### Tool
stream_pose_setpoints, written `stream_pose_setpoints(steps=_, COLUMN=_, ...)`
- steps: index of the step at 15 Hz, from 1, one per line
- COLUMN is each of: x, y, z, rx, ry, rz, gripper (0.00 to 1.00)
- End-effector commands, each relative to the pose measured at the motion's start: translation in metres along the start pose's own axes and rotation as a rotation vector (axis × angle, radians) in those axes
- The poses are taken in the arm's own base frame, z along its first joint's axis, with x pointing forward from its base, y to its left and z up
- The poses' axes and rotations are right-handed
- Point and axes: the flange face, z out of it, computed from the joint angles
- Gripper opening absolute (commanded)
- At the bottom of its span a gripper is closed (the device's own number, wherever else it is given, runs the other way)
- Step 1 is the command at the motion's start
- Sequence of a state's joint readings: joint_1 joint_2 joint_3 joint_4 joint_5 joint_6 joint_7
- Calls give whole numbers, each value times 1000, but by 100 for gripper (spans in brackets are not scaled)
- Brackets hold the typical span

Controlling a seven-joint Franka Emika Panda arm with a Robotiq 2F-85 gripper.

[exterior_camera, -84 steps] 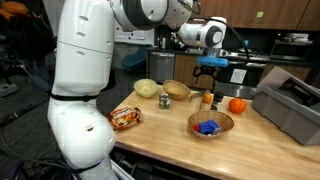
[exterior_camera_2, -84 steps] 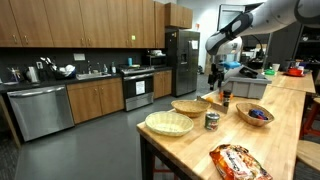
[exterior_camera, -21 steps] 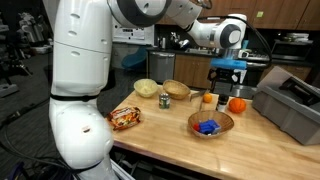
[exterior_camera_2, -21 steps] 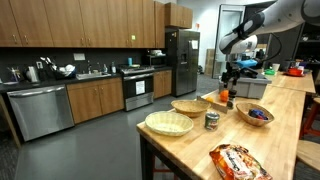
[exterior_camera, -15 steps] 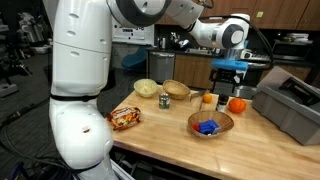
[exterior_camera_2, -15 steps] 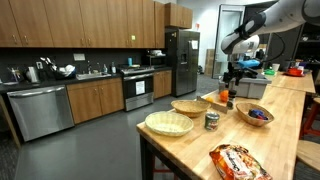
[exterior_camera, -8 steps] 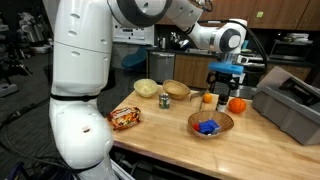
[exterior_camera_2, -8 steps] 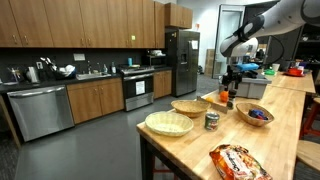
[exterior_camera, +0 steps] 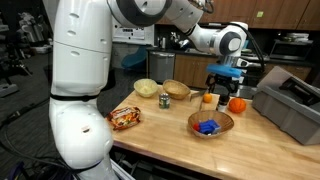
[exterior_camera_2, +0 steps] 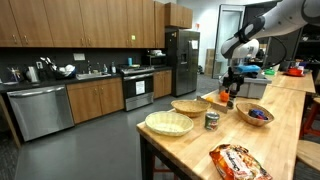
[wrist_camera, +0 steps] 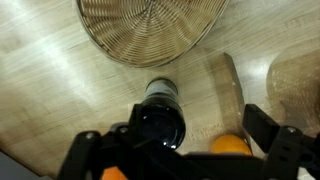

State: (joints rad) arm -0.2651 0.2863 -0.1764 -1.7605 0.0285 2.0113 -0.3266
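My gripper [exterior_camera: 222,86] hangs directly over a dark bottle [wrist_camera: 160,122] with a black cap, its jaws spread wide and holding nothing. In the wrist view the two fingers [wrist_camera: 276,140] stand on either side of the bottle without touching it. The bottle stands upright on the pale wooden table [wrist_camera: 40,80], towards the far edge of it in an exterior view. Any label on the bottle is hidden from above and too small to read from the side. An orange [wrist_camera: 232,146] lies just beside the bottle, on its right in an exterior view, and a smaller orange lies just to its left. In the wrist view a woven basket [wrist_camera: 150,25] lies near the bottle. Further left on the table are a paler basket [exterior_camera: 147,88] and a small tin can [exterior_camera: 165,100], whose label I cannot read. Nearer the front edge sits a woven basket [exterior_camera: 210,124] with something blue in it. A red and orange snack bag [exterior_camera: 125,118] lies well to the left, and its printing is too blurred to make out. A grey bin [exterior_camera: 290,105] stands at the right end.
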Motion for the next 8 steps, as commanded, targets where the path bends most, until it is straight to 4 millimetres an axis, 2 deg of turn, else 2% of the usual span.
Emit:
stream_pose_setpoints(steps=1, x=-9, y=10, z=7, rx=12, ry=-15, rz=57, gripper=100)
stream_pose_setpoints(steps=5, x=-17, y=25, z=-4, rx=-27, ry=2, rz=114, gripper=100)
stream_pose_setpoints(steps=8, x=-19, y=34, z=-3, rx=-38, ry=-6, rz=142, gripper=100)
